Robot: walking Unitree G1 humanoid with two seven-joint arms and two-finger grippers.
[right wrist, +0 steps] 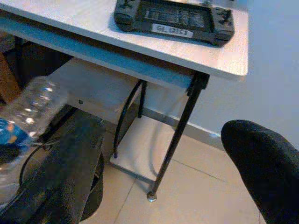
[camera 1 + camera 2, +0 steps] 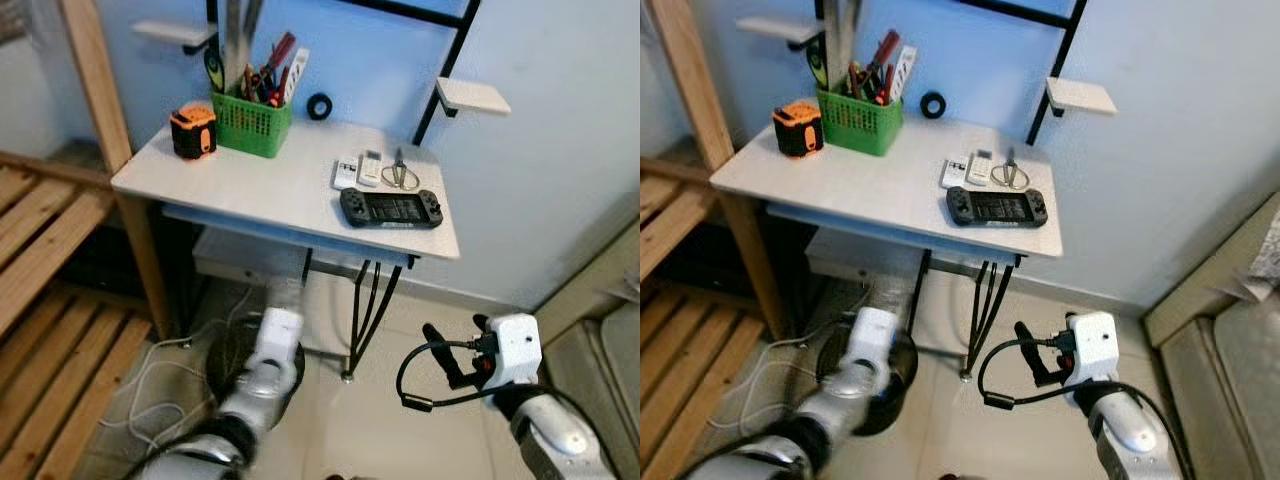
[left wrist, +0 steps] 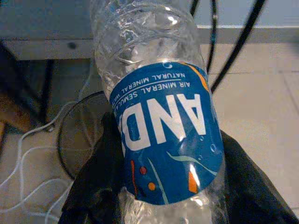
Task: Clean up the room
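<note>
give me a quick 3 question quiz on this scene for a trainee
1. True or false: the left gripper holds a plastic bottle.
2. What lies on the desk nearest the front edge: A) scissors B) game console C) tape measure?
3. What colour is the basket of tools?

Key:
1. True; the bottle has a blue label, and a dark bin sits below.
2. B, the game console.
3. Green: basket.
</note>
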